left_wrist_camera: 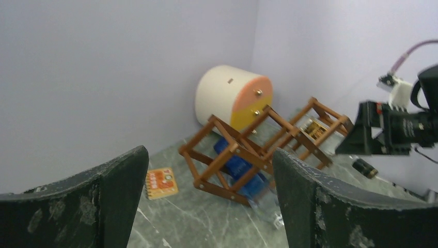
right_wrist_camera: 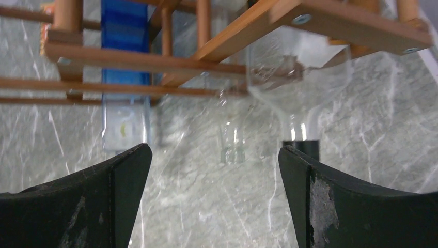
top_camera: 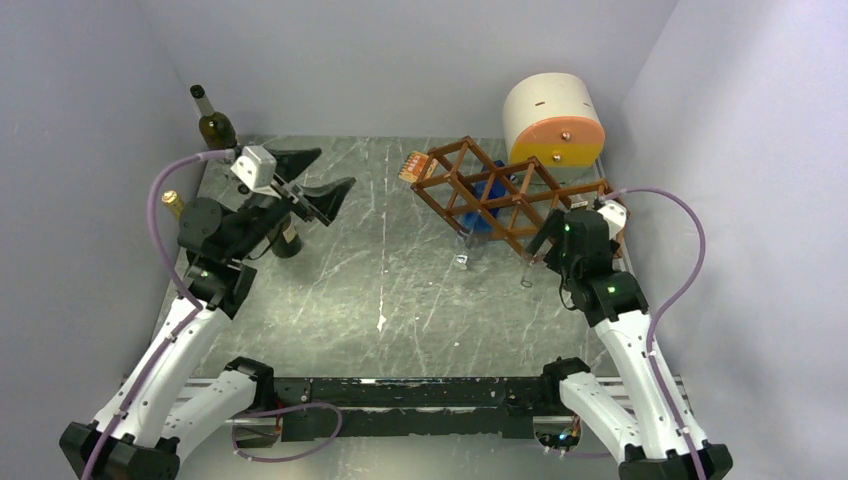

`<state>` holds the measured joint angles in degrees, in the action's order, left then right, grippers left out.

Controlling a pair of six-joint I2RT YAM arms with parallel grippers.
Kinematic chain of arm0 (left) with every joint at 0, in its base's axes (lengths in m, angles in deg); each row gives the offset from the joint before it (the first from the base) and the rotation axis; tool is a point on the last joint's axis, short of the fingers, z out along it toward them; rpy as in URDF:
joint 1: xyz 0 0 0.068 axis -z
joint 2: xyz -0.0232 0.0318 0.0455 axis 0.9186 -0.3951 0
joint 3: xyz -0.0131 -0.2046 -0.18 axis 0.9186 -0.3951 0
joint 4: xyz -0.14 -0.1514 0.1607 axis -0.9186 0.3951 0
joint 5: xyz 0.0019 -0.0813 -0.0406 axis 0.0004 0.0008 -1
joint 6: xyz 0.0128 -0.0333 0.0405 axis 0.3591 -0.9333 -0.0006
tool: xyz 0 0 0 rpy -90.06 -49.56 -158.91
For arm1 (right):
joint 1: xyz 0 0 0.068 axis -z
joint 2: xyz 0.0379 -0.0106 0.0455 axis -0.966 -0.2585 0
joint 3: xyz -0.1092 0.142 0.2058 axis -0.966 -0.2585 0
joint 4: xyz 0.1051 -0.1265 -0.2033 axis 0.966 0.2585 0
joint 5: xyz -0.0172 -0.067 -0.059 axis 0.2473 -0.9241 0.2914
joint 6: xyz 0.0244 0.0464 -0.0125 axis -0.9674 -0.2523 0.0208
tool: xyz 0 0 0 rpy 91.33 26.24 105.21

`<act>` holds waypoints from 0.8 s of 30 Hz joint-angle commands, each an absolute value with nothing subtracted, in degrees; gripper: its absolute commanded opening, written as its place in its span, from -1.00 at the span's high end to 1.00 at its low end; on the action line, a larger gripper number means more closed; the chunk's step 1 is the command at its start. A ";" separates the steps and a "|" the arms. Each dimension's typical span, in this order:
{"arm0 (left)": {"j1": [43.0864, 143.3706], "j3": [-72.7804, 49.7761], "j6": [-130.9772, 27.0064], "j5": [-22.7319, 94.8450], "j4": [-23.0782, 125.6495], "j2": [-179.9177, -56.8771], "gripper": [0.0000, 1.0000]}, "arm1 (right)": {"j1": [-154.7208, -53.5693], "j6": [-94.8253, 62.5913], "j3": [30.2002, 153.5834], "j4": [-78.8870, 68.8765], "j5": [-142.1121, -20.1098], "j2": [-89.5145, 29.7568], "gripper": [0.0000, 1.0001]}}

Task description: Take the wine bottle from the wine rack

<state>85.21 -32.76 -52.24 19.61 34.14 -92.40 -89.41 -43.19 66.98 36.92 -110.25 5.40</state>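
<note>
Wine bottle [right_wrist_camera: 297, 82] beyond wide-open right pincer [right_wrist_camera: 214, 155]

In the top view, the right hand [top_camera: 543, 243] sits mostly under its own wrist at the 4 o'clock end of the wine rack [top_camera: 480, 185], with a fingertip in sight. At 9 o'clock on the tabletop [top_camera: 400, 290], the left arm [top_camera: 205, 225] covers most of a dark bottle [top_camera: 289, 238]. In the right wrist view the rack runs off the top edge. The clear wine bottle [right_wrist_camera: 297, 77] inside it is blurred, and its cap is probably black.
</note>
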 commanded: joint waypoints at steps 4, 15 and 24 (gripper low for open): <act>91.20 -39.22 -44.76 23.26 31.33 -88.77 -0.87 | -78.81 -42.89 64.83 31.51 -110.14 7.81 -0.98; 94.52 -43.62 -42.22 30.55 31.24 -82.20 -0.86 | -60.18 -38.62 59.34 26.05 -88.10 6.82 -0.72; 95.98 -45.08 -41.14 33.52 30.57 -79.93 -0.88 | -47.83 -38.50 53.46 19.29 -65.51 4.47 -0.40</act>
<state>95.18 -44.03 -42.14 31.19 33.03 -80.25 -48.74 -38.82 55.70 23.70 -76.00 4.99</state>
